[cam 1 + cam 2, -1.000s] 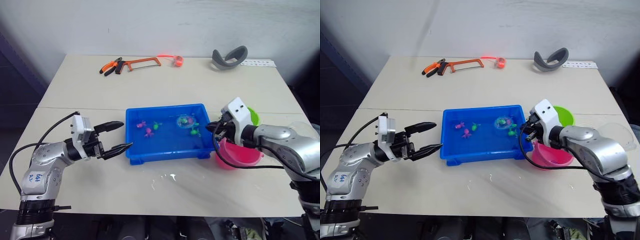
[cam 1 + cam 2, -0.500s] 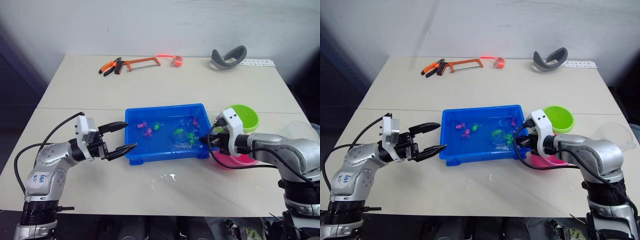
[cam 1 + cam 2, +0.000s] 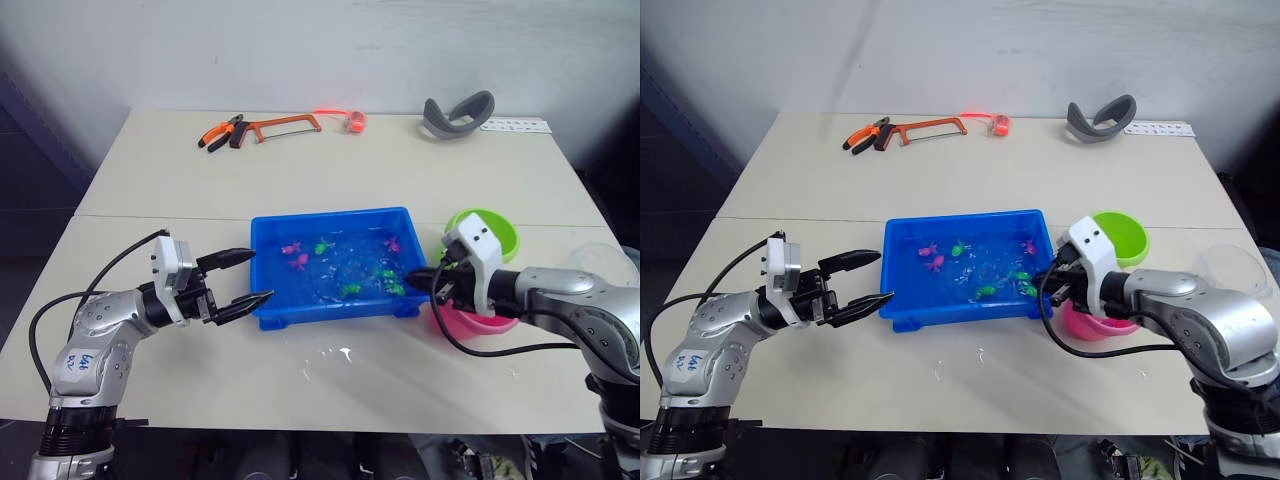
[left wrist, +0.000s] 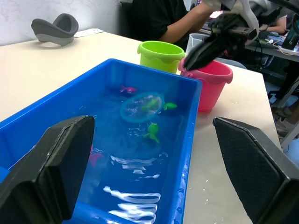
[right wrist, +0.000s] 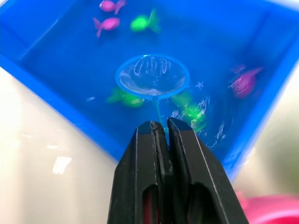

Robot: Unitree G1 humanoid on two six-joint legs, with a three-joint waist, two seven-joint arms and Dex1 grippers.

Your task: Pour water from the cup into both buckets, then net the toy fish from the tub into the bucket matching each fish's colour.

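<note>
- My right gripper (image 5: 161, 128) has its fingers clamped together on the handle of the net (image 5: 152, 75), at the right end of the tub (image 3: 262, 305).
- The net's blue hoop sits down in the water near the middle of the tub, with a green fish (image 5: 125, 98) right at its rim and another green fish (image 5: 194, 112) just beside the handle.
- Two pink fish (image 5: 108, 14) and a green one (image 5: 144, 22) lie toward the tub's far side, and one more pink fish (image 5: 245, 83) is near the far right corner.
- My left gripper (image 3: 240, 277) hovers just off the tub's left wall, its fingers spread wide with nothing between them.
- The pink bucket (image 4: 211, 85) stands just beside the tub's right end, under my right wrist; the green bucket (image 4: 160, 54) is right behind it, close to the tub's far right corner.
- The clear cup (image 3: 1234, 268) stands at the right edge of the table (image 3: 160, 180), beyond my right forearm.
- At the far side of the table I see a hacksaw (image 3: 285, 125), orange-handled pliers (image 3: 221, 131) and a grey curved object (image 3: 458, 115).
</note>
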